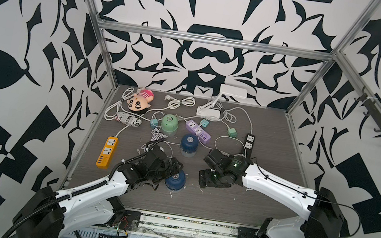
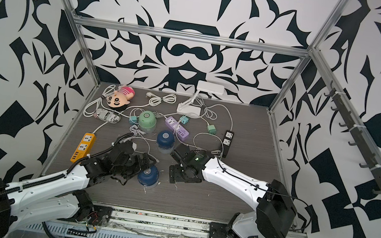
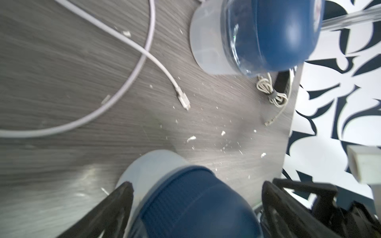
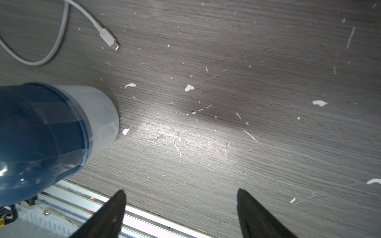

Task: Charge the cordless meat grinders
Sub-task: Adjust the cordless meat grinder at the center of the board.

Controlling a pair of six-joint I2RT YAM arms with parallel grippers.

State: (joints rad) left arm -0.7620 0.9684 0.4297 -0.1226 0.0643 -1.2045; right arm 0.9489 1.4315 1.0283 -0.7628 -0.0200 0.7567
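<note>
The near navy grinder [image 1: 176,179] is seen upright at the front of the table [image 1: 222,205], straddled by the widely spread left gripper [image 3: 198,185], so the left arm is judged nearer; firm contact cannot be told. The right gripper [image 4: 181,191] is spread empty just beside it. A ribbed navy dome, silver button and clear cup base are shown.

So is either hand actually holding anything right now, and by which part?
Seemingly nothing. The left hand straddles the front navy grinder, fingers wide, with a gap showing on one side. The right hand is open over the table.
</note>
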